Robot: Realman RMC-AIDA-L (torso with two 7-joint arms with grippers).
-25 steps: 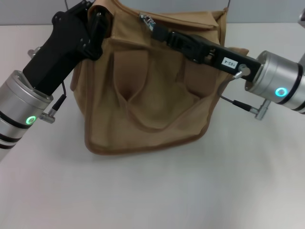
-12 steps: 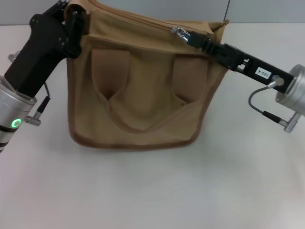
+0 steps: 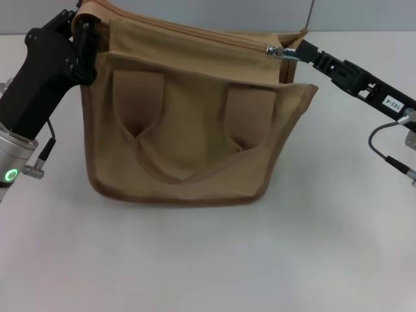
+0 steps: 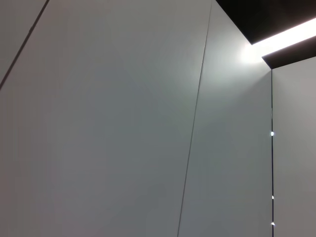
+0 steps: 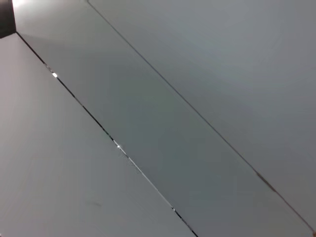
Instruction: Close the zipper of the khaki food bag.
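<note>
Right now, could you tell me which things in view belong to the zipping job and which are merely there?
Job:
khaki food bag
zipper, its slider near the bag's right end
right gripper, at the slider
left gripper, on the bag's left top corner

Merely there:
white table

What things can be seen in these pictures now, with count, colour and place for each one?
khaki food bag: one, khaki with darker tan piping, upright on the table's middle.
strap handle: one, tan, on the bag's front.
zipper: one, tan track along the bag's top; silver slider near the bag's right end.
table: one, white, under the bag.
wall panels: grey, most of what both wrist views show.
left end effector: one, black, shut on the bag's top left corner.
right end effector: one, black, shut on the slider.
</note>
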